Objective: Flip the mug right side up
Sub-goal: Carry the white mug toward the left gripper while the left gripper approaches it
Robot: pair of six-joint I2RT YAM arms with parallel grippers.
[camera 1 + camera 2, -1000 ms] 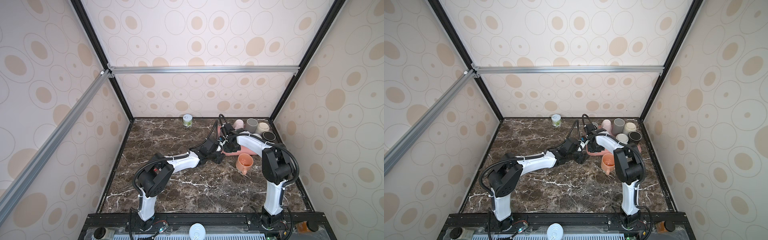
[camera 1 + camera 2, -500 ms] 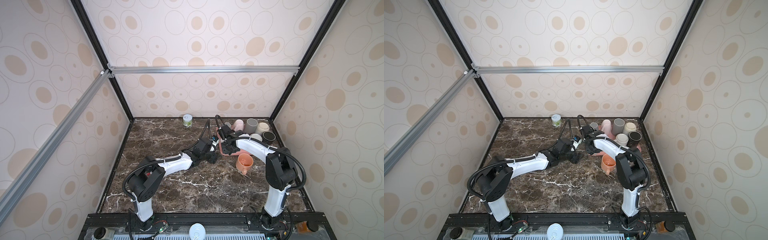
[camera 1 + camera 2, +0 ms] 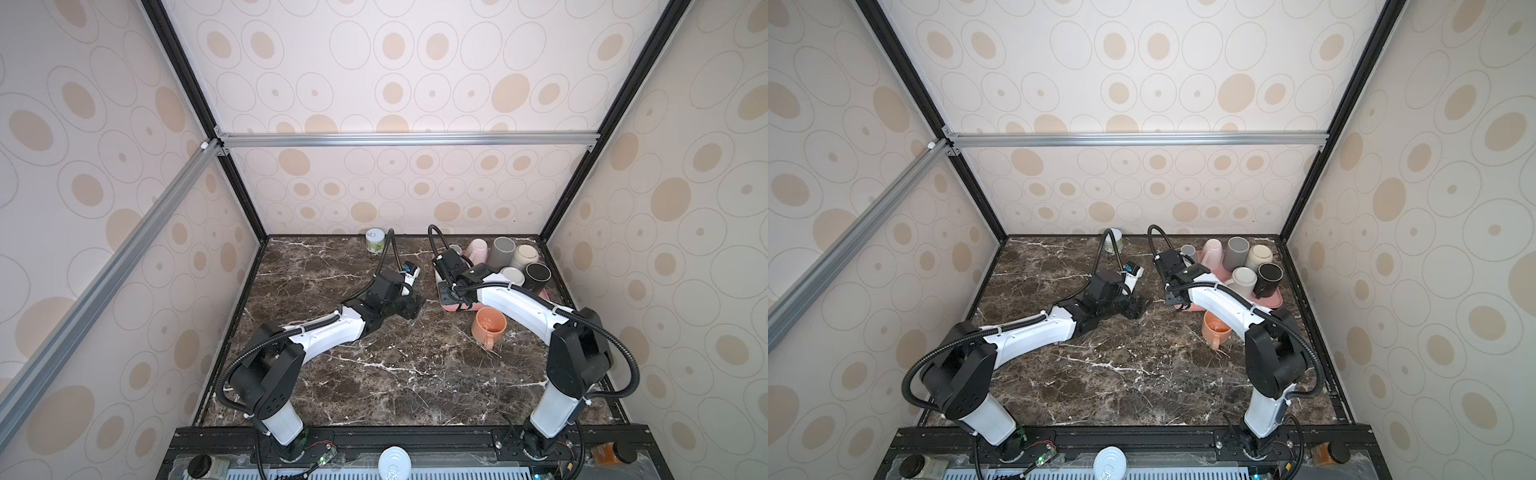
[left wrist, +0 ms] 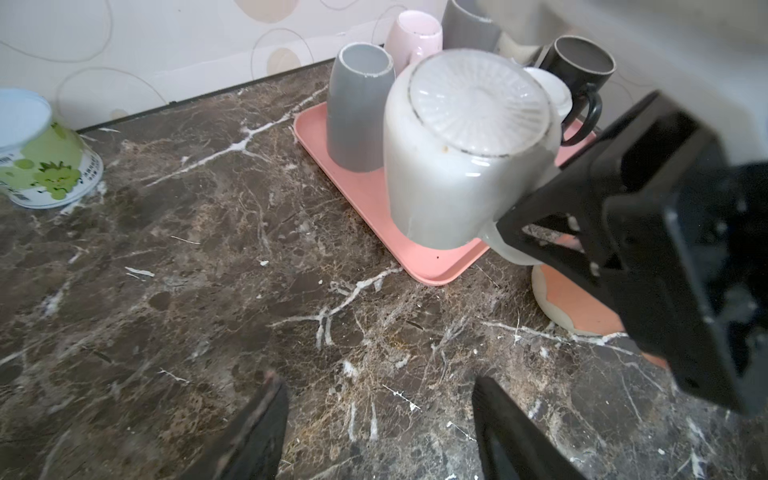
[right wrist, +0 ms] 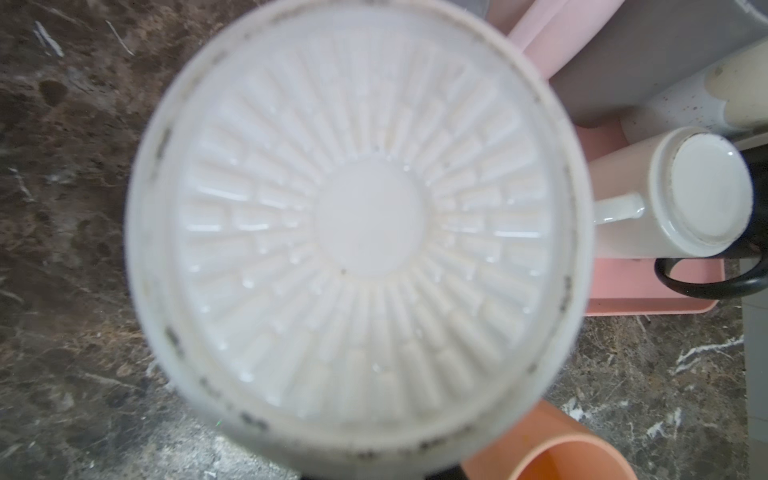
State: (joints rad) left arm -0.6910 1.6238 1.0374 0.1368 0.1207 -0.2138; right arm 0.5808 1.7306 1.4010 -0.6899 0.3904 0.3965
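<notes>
Inverted white ribbed-base mug (image 4: 469, 149), base up and tilted, at the near corner of the pink plastic tray (image 4: 370, 195). The right gripper (image 4: 515, 237) is clamped on its handle. The left gripper (image 4: 374, 432), spread and empty, has drawn back over the marble table (image 4: 208, 291).

Pink tray (image 4: 365, 195), orange mug (image 3: 490, 326) beside it, green-printed cup (image 4: 45, 166) apart

**One Claw Open, One Claw Shut**

The left arm (image 3: 324, 332) stretches out low and long toward the middle. The left claw (image 4: 378, 432) is open, with its two fingers far apart. The right arm (image 3: 515, 303) bends over like a bridge. The right claw (image 4: 505, 232) is pinched tight on the handle of the mug (image 4: 457, 166).
</notes>
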